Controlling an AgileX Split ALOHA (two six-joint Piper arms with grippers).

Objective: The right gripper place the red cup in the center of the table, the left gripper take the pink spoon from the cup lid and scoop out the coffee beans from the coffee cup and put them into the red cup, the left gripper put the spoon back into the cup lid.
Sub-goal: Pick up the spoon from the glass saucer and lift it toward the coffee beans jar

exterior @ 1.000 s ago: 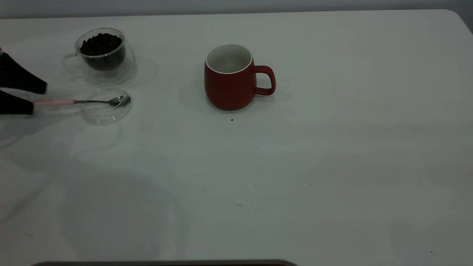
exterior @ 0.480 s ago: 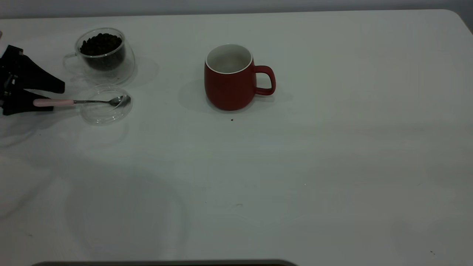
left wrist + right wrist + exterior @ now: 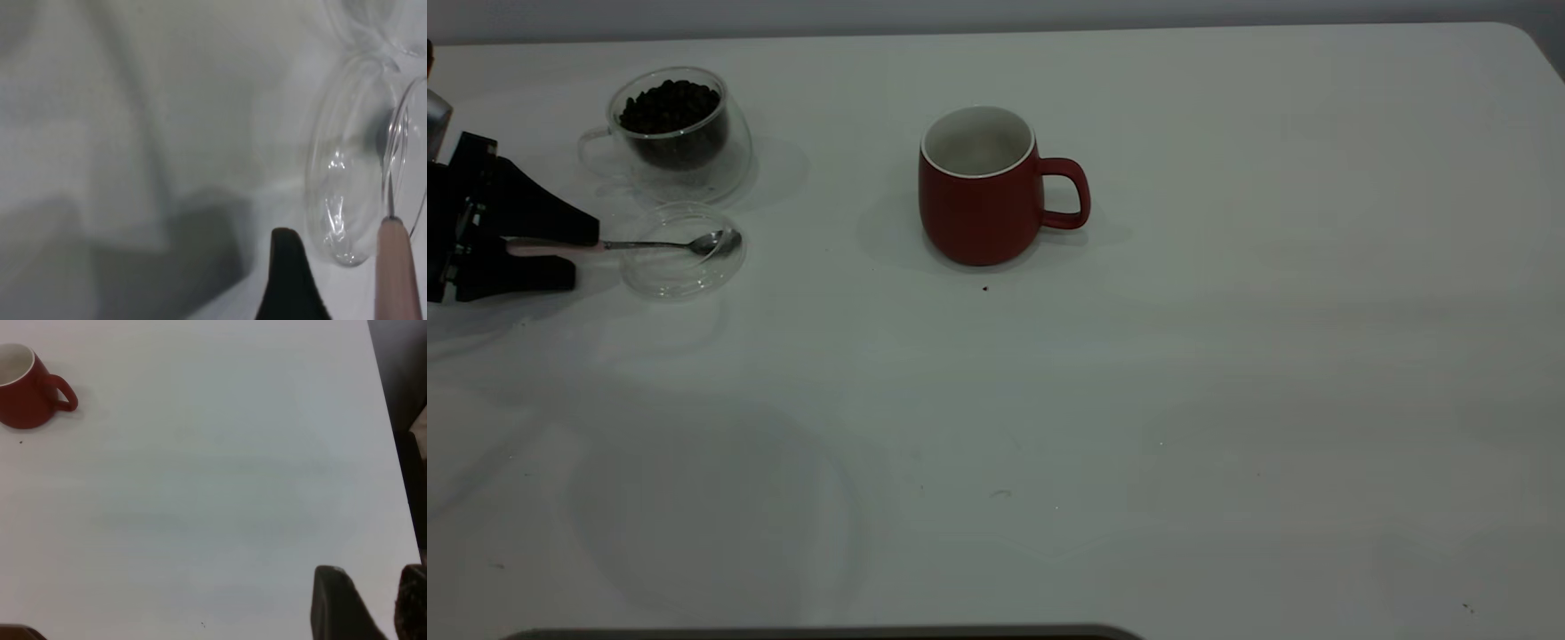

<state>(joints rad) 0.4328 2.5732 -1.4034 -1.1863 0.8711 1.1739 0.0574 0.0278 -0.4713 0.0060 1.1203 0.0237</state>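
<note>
The red cup point(image 3: 978, 200) stands upright and empty near the table's middle, its handle to the right; the right wrist view shows the red cup point(image 3: 20, 390) far off. At far left is the glass coffee cup point(image 3: 671, 133), full of dark beans. Just in front of it lies the clear cup lid point(image 3: 680, 258), with the pink spoon point(image 3: 649, 244) resting across it. My left gripper point(image 3: 585, 252) is open, its black fingers on either side of the pink handle point(image 3: 398, 267). One finger point(image 3: 287, 280) stands apart from the handle. My right gripper point(image 3: 383, 607) is parked open off to the right.
A single dark speck point(image 3: 985, 288) lies on the white table point(image 3: 1138, 400) just in front of the red cup. The table's right edge point(image 3: 393, 453) runs close beside my right gripper.
My left gripper has slid to the right along the table, from beyond the handle's end to astride the pink handle. The spoon, lid and cups have not moved.
</note>
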